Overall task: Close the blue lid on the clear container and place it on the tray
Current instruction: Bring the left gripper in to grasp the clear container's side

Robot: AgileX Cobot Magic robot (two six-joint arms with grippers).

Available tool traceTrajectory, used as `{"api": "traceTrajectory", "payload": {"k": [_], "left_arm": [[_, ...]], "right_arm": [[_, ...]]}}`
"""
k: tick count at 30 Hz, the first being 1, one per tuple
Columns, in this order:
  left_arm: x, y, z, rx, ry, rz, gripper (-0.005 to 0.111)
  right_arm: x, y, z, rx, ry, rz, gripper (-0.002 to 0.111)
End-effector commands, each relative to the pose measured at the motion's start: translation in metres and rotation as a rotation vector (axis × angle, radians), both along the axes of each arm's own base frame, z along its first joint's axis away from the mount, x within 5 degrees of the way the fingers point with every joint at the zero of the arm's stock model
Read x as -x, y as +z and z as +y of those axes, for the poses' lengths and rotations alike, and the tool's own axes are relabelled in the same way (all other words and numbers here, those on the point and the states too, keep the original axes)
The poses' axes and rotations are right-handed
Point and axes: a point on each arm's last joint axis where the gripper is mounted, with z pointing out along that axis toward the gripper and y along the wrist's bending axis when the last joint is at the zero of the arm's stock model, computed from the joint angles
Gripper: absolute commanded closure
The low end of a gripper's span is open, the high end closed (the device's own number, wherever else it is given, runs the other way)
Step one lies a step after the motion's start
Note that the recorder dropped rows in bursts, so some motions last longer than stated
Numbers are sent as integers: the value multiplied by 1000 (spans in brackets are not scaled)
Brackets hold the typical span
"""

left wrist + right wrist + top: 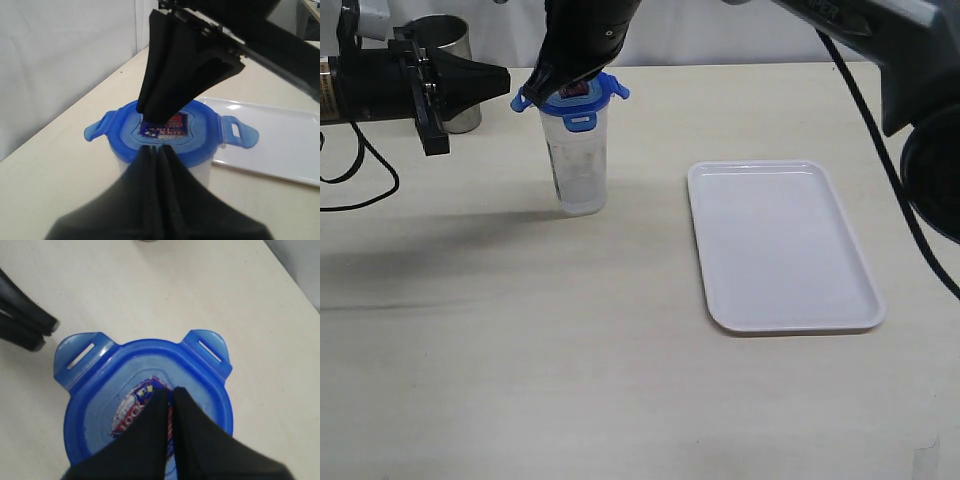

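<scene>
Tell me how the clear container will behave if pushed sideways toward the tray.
Likely tippy: the clear container is tall and narrow on a small base, so a high push may topple it. Probably light, as it looks empty. The blue lid has side flaps sticking out unlatched, so lifting by it seems risky.

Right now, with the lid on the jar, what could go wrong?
1. The shut right gripper bears on the lid of the tall, narrow jar; an off-centre push could tip it.
2. Two flaps stick outward, seemingly unlatched; the lid might come off on the way to the tray.
3. The shut left gripper sits close; the two could collide.
</scene>
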Motion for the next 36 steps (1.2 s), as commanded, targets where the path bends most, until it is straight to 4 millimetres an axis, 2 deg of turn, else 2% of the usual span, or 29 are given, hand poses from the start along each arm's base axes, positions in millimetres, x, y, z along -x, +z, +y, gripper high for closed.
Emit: {"api": "traceTrajectory", "payload": {"k": [1,7,9,14,17,27,30,33,34,36], "left_arm": [[-3,1,0,-13,32,0,107],[-5,0,1,-20,54,9,107],[-3,-7,3,-23,90,21,107],[5,-31,17,50,247,-35,107],[10,-42,14,71,157,-38,107],[8,-103,15,48,202,42,104],[6,-110,13,19,191,1,85],[3,-108,5,22,171,-9,49],[3,-107,-4,30,166,-14,22],[3,-106,-13,36,158,-16,9]], "right_arm": [[7,-33,0,75,38,176,104],[7,-33,0,75,50,174,104],[7,-33,0,75,50,174,104],[7,-33,0,78,50,170,104],[7,-32,0,76,50,168,104],[6,-32,1,61,30,164,104],[6,-32,1,61,30,164,104],[6,-32,1,61,30,164,104],[6,-32,1,61,30,164,104],[6,-32,1,61,30,164,104]]}}
